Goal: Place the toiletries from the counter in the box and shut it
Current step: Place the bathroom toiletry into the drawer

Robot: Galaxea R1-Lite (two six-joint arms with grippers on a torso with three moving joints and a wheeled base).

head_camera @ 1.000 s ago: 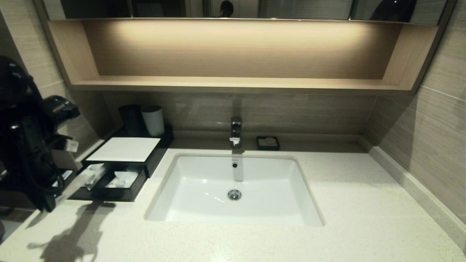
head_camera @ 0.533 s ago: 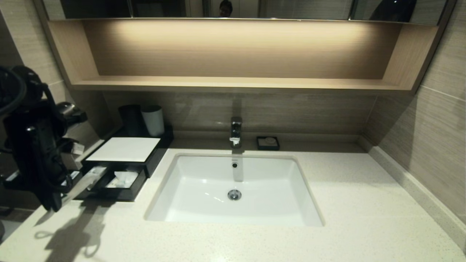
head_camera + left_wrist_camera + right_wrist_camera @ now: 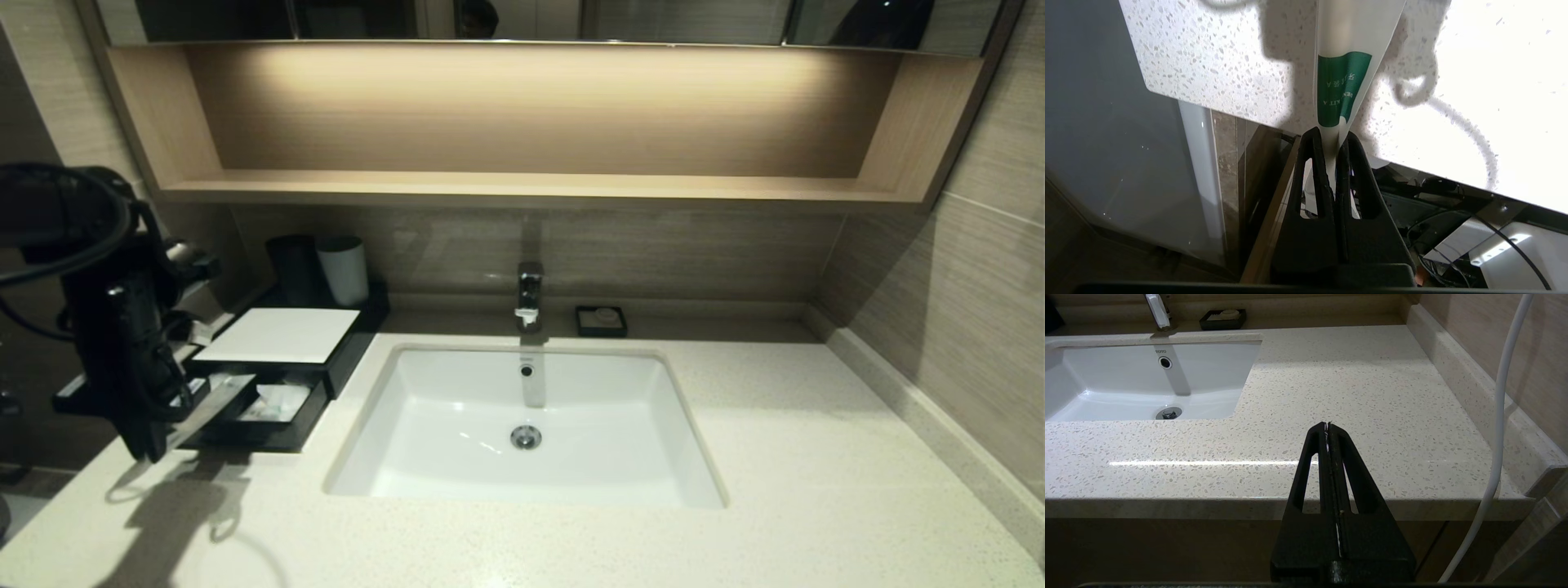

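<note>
Since a second ago the left gripper (image 3: 1332, 139) has swung in from the counter's left edge toward the box (image 3: 277, 336), its jaws clamped on a slim toiletry (image 3: 1345, 81) in a clear sleeve with a green label band. The packet hangs over the speckled cream stone counter (image 3: 784, 457) by its left front corner. The black box's white-topped drawer stands open with wrapped items inside. Behind it stand two cups (image 3: 344, 269). The right gripper (image 3: 1327, 428) is parked at the counter's front edge, jaws closed.
</note>
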